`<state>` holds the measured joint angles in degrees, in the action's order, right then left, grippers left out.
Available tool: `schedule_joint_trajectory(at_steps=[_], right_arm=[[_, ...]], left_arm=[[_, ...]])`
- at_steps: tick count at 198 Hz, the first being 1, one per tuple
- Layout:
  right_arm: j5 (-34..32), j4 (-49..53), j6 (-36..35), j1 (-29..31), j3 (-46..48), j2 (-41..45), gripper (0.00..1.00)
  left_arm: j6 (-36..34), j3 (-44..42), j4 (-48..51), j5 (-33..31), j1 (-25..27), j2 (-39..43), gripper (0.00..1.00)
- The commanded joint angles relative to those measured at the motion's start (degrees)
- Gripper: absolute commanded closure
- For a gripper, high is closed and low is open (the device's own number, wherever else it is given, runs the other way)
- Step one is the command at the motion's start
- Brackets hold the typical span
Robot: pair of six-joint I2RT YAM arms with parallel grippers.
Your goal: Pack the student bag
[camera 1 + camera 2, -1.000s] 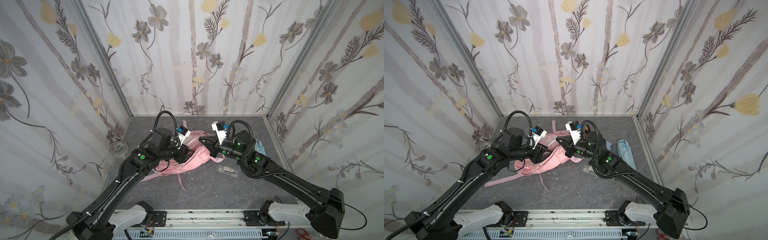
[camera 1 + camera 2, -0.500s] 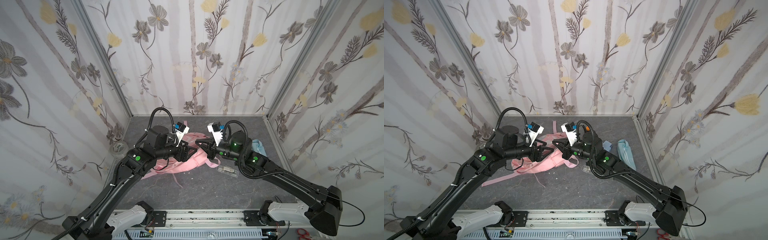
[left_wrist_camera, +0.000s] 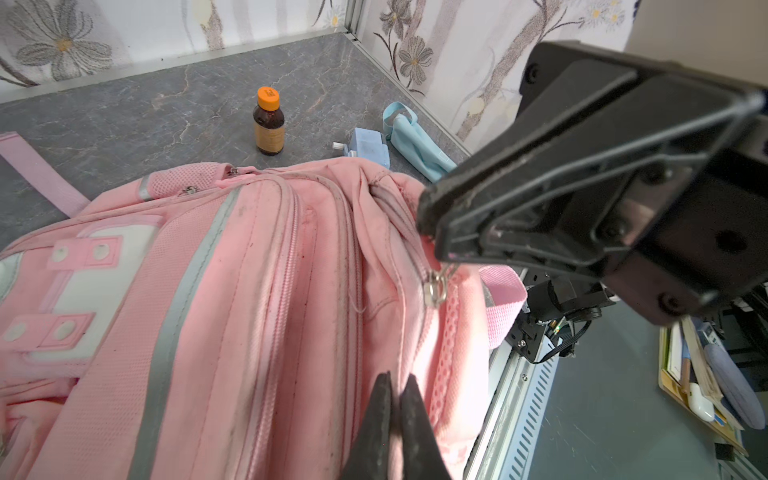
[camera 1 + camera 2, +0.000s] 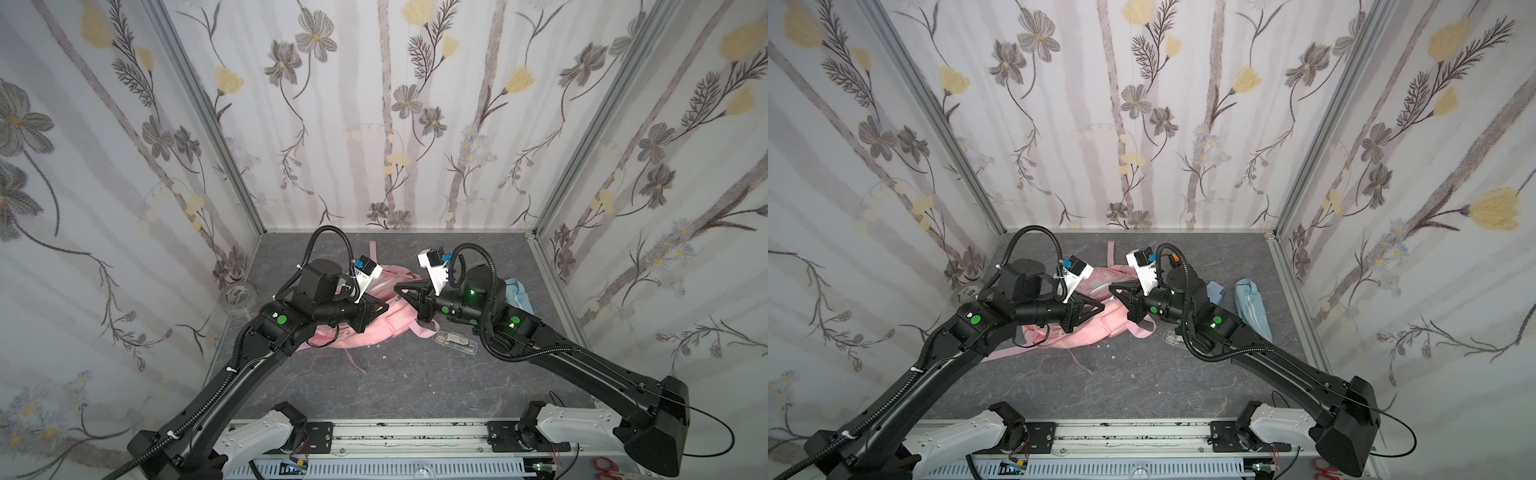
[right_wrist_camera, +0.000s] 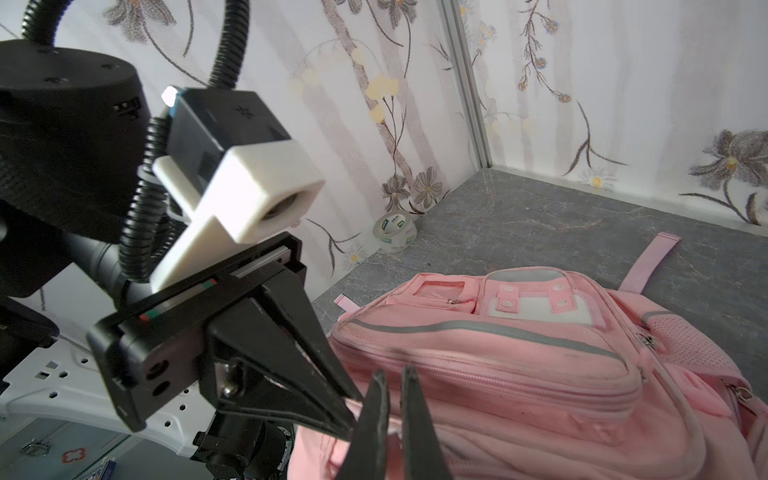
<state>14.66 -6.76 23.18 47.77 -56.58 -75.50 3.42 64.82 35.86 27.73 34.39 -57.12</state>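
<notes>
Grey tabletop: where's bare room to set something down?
Free: the wide front tabletop strip between the pink fabric backpack and the metal base rail; the back-left corner behind the clear tape roll. Crowded: right side, with clear plastic case, light-blue fabric pouch, blue box, orange-capped brown bottle.

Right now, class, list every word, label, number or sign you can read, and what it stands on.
No words or numbers can be read.
Clear tape roll: green print, too small.
Brown glass bottle with orange cap: tan label, blurred.
Large pink fabric backpack: no lettering shows.
Red cross outline: a sign, its bearer unclear.
</notes>
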Motion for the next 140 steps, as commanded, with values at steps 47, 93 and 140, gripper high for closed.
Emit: schedule_joint_trajectory(at_steps=[47, 93, 140], right_arm=[[-5.7, -5.1, 10.7, -11.3, 10.4, 4.1, 1.00], [-2.3, -15.5, 11.0, -14.7, 15.4, -4.5, 1.00], [-2.8, -30.0, 11.5, -15.0, 16.3, -17.4, 1.00]], left_arm=[[-1.7, -3.4, 6.9, -7.7, -0.2, 9.5, 1.00], [-3.0, -5.4, 6.6, -9.4, -0.2, 17.7, 1.00], [-2.9, -7.2, 1.9, -3.1, -0.4, 24.0, 1.00]])
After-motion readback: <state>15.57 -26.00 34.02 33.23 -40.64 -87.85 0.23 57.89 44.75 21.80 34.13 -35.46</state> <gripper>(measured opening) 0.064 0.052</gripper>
